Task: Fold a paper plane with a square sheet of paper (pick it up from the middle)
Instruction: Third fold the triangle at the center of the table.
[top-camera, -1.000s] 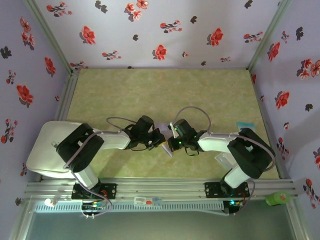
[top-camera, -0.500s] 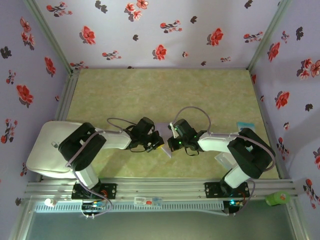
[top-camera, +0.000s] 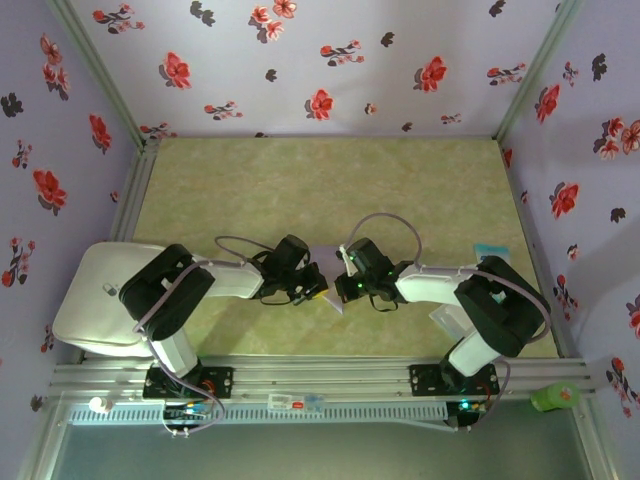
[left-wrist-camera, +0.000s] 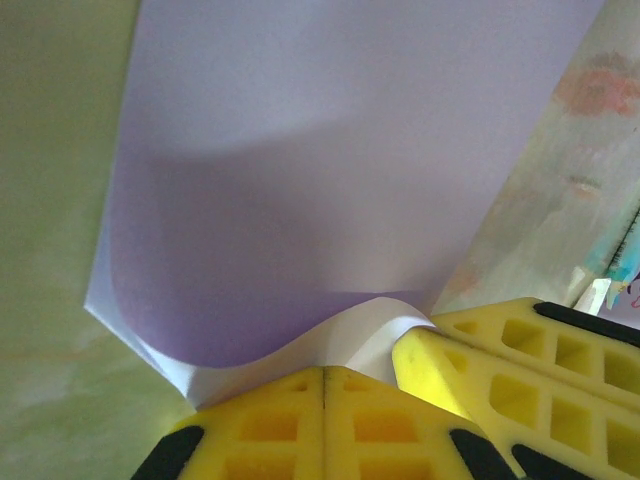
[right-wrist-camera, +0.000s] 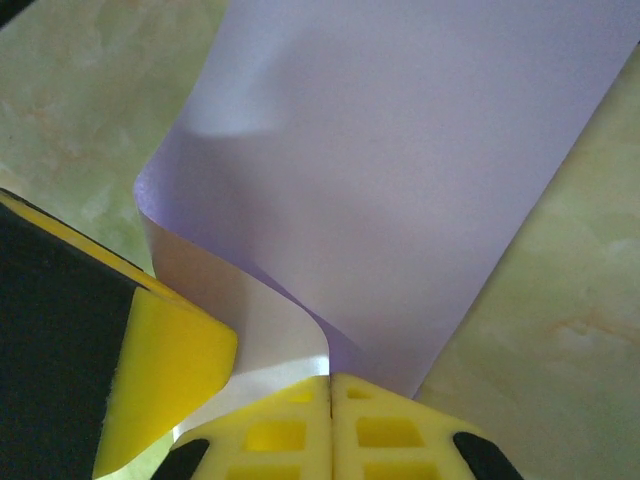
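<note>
2 tools, both closed on the same thing. Left tool (left-wrist-camera: 322, 378): pads pressed flat together, pinching a curled edge of the square sheet of paper (left-wrist-camera: 300, 150). Right tool (right-wrist-camera: 330, 385): pads meet with no gap I can see, and the sheet's edge runs into the seam. I read both as gripping the sheet.

Position: the sheet is over the tabletop (top-camera: 300, 180), about midway across it and toward its near edge. The 2 tools come in from the tabletop's left and right sides and almost meet there. Lavender face is toward the cameras, with the white underside showing at the curl. I cannot tell how much of it rests on the tabletop. No dart shape yet; I judge the folding unfinished, but cannot say which crease is in hand.

Risks as I see them:
1. The grip points sit very close together. Any pull apart or twist between the arms could tear the thin paper at a pinch.
2. The curl at each pinch is soft, not a crease. Pressing it down as it sits could set a crooked fold, off the centre line.
3. A finger (right-wrist-camera: 165, 375) of the left tool sits just beside the right tool's pads. A small inward move could knock the tools together and jolt the sheet loose.
4. If 1 tool lets go first, the free part may flop and the sheet may land skewed on the tabletop.
</note>
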